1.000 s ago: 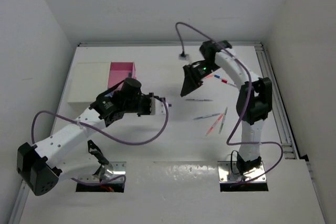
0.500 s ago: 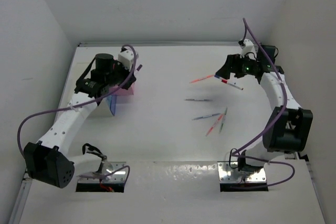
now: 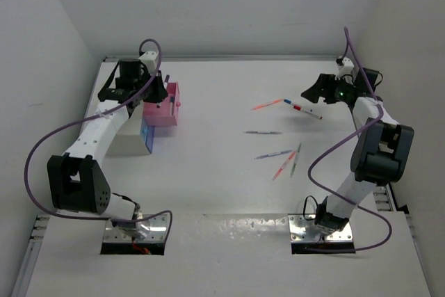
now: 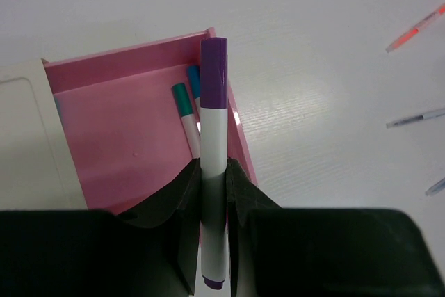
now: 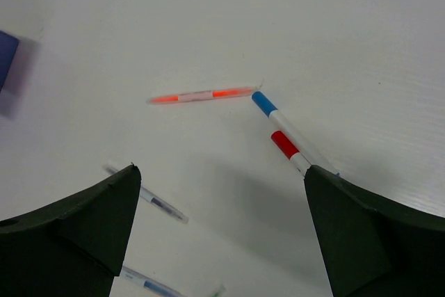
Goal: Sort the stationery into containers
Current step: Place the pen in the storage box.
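My left gripper (image 4: 213,179) is shut on a white marker with a purple cap (image 4: 213,116), which points out over the right wall of the pink container (image 4: 125,144). Two markers lie inside it, one teal-capped (image 4: 185,106) and one blue-capped (image 4: 194,83). From above, the left gripper (image 3: 161,99) hangs at the pink container (image 3: 167,113), and the blue container (image 3: 147,138) sits just in front. My right gripper (image 5: 220,168) stands open and empty above an orange pen (image 5: 201,94), a blue-capped marker (image 5: 274,115) and a red-capped marker (image 5: 288,149). Its place from above is the far right (image 3: 313,92).
A white cabinet (image 3: 125,140) stands left of the containers. Several thin pens lie loose mid-table: one (image 3: 263,132), another (image 3: 273,154), a reddish one (image 3: 284,166) and a green-tipped one (image 3: 296,158). White walls close in the table on three sides.
The left arm swung from mid-table back to the pink container, carrying the purple-capped marker. The right arm swept from the centre to the far right and its jaws spread wide.
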Robot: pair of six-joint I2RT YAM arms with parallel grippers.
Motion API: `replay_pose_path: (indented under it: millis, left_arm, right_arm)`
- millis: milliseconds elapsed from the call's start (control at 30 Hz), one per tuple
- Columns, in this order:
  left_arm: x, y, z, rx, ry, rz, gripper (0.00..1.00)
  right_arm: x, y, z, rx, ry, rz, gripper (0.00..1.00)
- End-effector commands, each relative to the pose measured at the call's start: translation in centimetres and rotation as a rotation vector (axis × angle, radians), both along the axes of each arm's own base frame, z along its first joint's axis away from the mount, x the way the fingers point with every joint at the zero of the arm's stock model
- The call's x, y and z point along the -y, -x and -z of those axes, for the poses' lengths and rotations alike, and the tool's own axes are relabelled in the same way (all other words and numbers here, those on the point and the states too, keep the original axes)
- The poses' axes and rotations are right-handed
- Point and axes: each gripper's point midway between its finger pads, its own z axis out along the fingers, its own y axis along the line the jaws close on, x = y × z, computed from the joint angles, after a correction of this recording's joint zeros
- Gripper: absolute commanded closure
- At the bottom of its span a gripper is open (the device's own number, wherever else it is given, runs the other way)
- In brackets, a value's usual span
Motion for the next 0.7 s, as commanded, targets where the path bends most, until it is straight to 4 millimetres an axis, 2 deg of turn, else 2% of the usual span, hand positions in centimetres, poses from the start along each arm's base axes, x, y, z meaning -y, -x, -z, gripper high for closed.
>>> replay_pose_path:
  millis: [0, 167, 333, 500, 667]
  left_arm:
    - [-0.9, -1.8, -1.4, 0.038, 0.034, -0.069, 1.00]
    - [-2.4, -2.5, -0.1, 0.012, 0.006, -0.141, 1.00]
    - [-2.9, -3.4, 1.1, -0.023, 0.000, -0.168, 1.00]
    - [-3.2, -4.2, 2.2, -0.051, -0.011, -0.182, 1.00]
    - [-3.7, -4.6, 2.5, -0.056, -0.030, -0.212, 1.00]
  right_arm:
    - [-0.6, -1.4, -1.0, 0.066, -0.054, -0.036, 0.01]
    - [-1.4, -1.9, 0.5, 0.045, -0.101, -0.057, 0.01]
    - [-2.5, -2.2, 1.3, 0.027, -0.110, -0.077, 0.01]
    - [-2.7, -2.5, 0.6, 0.030, -0.114, -0.076, 0.01]
    - [-1.9, -3.1, -0.8, 0.065, -0.043, -0.061, 0.01]
